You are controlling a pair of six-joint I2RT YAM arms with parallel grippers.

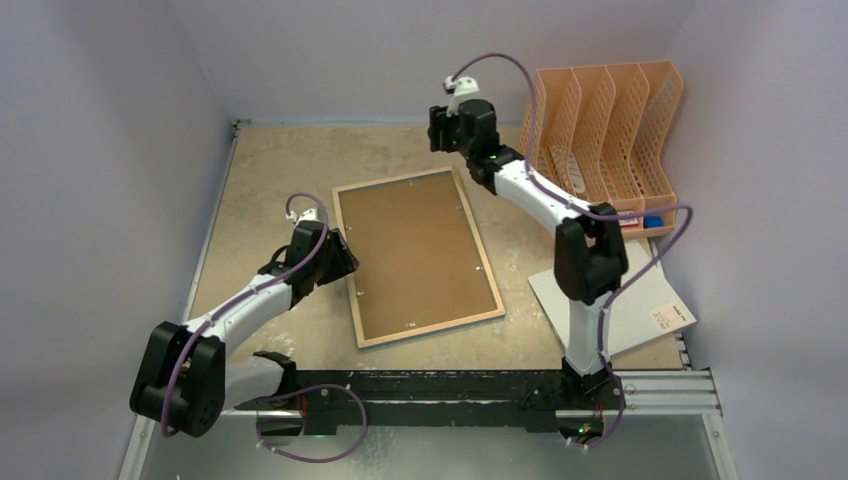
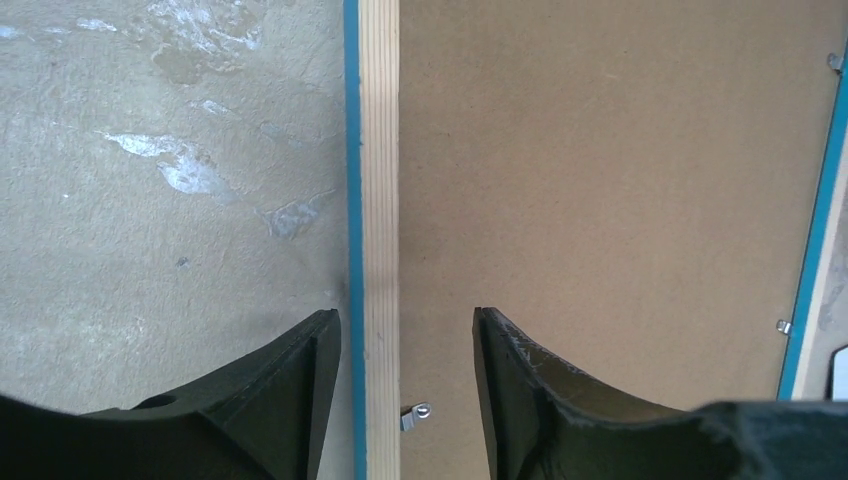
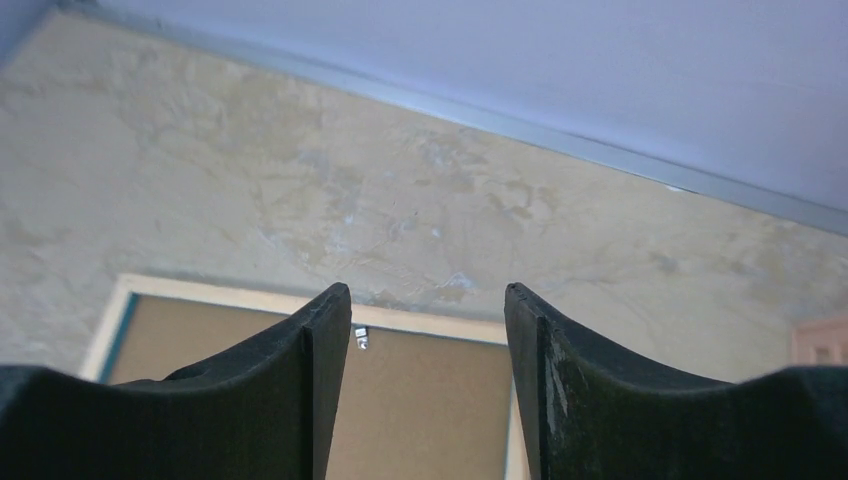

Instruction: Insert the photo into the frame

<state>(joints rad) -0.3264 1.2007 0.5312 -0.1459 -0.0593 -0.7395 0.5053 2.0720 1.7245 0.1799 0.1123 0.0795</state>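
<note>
The frame [image 1: 430, 329] lies face down on the table, its pale wood rear edges up. A plain brown backing board [image 1: 415, 250] fills it. The photo is hidden. My left gripper [image 1: 345, 262] is open at the frame's left side. In the left wrist view its jaws [image 2: 405, 320] straddle the wood rail [image 2: 379, 150] without touching it, beside a small metal tab [image 2: 418, 413]. My right gripper [image 1: 437, 130] hangs open above the table just beyond the frame's far right corner, holding nothing. The right wrist view shows that gripper [image 3: 428, 292] over the frame's far rail [image 3: 250, 297].
A peach file organiser [image 1: 610, 130] stands at the back right, with a small blue object [image 1: 652, 221] at its foot. A white sheet [image 1: 650, 310] lies at the right, partly under the right arm. Walls close the table on the left, back and right.
</note>
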